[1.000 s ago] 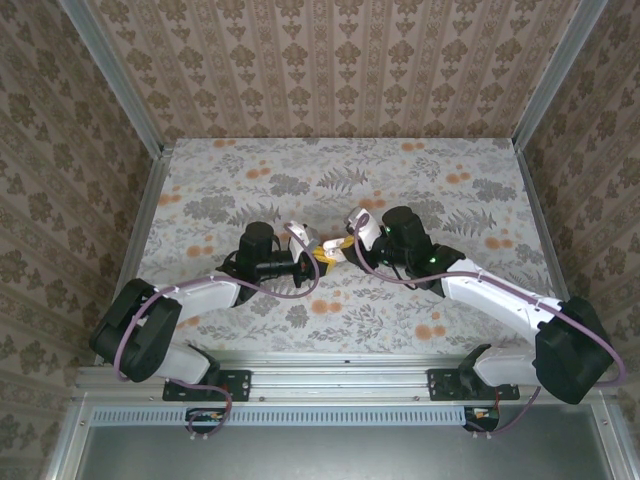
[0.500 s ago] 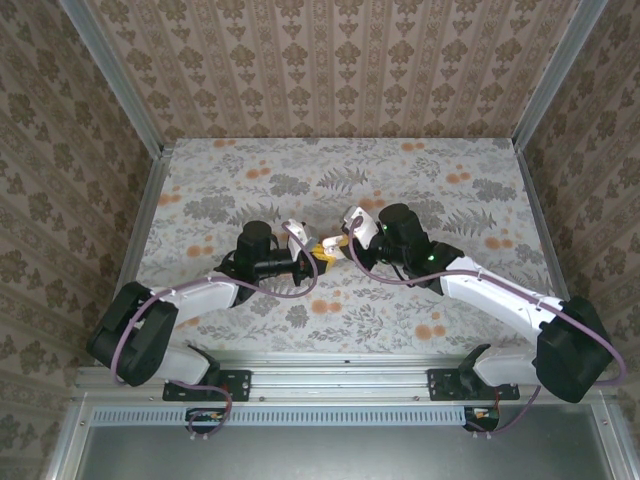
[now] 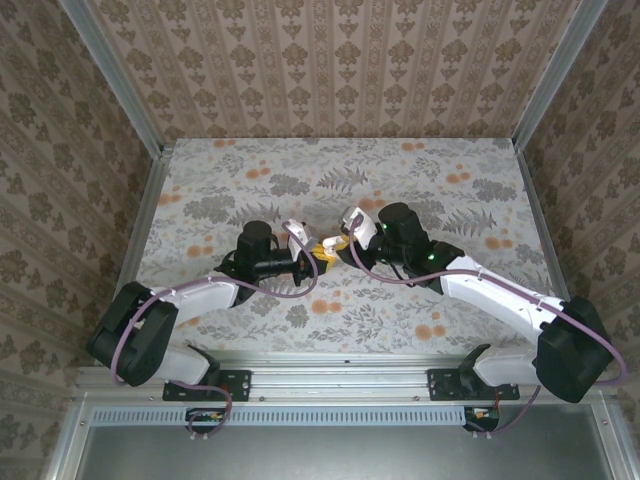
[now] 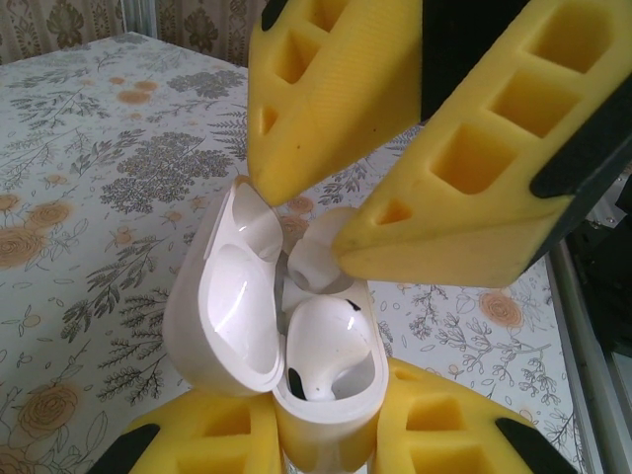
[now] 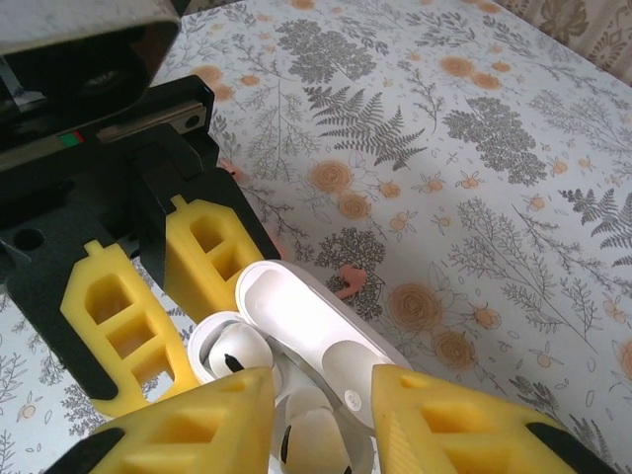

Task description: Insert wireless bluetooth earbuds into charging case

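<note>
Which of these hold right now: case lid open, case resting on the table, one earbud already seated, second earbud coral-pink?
1. The charging case has its lid open: true.
2. The charging case rests on the table: false; the left fingers hold it up off the table.
3. One seated earbud, white, sits in the charging case: true.
4. The second earbud, at the right fingers, is coral-pink: false; it is white.
</note>
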`<act>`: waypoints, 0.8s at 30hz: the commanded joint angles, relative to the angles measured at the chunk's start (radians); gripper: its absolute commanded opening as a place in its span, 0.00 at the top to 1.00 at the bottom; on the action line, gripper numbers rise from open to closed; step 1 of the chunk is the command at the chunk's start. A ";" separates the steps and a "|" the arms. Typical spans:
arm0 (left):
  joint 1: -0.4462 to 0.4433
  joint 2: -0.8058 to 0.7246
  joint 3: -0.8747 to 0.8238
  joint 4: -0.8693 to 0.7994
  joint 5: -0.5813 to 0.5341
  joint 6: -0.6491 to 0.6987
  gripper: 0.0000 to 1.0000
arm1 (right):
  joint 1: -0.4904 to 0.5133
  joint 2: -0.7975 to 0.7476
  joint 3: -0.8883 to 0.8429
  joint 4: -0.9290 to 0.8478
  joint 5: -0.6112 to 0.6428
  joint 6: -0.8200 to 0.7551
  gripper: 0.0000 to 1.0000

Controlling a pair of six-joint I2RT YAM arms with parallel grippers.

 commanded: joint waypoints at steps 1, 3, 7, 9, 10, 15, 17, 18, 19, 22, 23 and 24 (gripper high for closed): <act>0.007 -0.028 0.027 0.028 0.026 -0.005 0.84 | 0.006 -0.024 0.029 0.006 -0.026 0.030 0.65; 0.007 -0.030 0.027 0.026 0.024 -0.003 0.84 | 0.004 -0.038 0.030 0.010 -0.026 0.044 0.63; 0.007 -0.029 0.024 0.026 0.019 -0.003 0.84 | -0.010 -0.082 0.008 0.033 -0.030 0.093 0.61; 0.007 -0.028 0.023 0.028 0.021 -0.002 0.84 | -0.025 -0.116 -0.010 0.047 -0.031 0.125 0.60; 0.007 -0.028 0.022 0.029 0.023 -0.001 0.84 | -0.032 -0.130 -0.017 0.051 -0.031 0.136 0.60; -0.004 -0.037 0.021 0.023 0.060 0.049 0.84 | -0.083 -0.216 -0.075 0.072 -0.070 0.169 0.58; -0.011 -0.046 0.017 0.018 0.068 0.072 0.84 | -0.104 -0.242 -0.102 0.075 -0.088 0.160 0.58; -0.015 -0.053 0.015 0.016 0.072 0.086 0.84 | -0.116 -0.256 -0.121 0.078 -0.100 0.147 0.57; -0.019 -0.059 0.014 0.013 0.074 0.095 0.84 | -0.124 -0.269 -0.138 0.082 -0.115 0.129 0.57; -0.030 -0.081 0.015 -0.021 0.079 0.141 0.85 | -0.141 -0.307 -0.187 0.082 -0.149 0.049 0.56; -0.035 -0.090 0.016 -0.040 0.080 0.164 0.85 | -0.143 -0.316 -0.200 0.074 -0.166 0.006 0.56; -0.040 -0.098 0.019 -0.061 0.076 0.188 0.85 | -0.144 -0.325 -0.208 0.061 -0.181 -0.037 0.56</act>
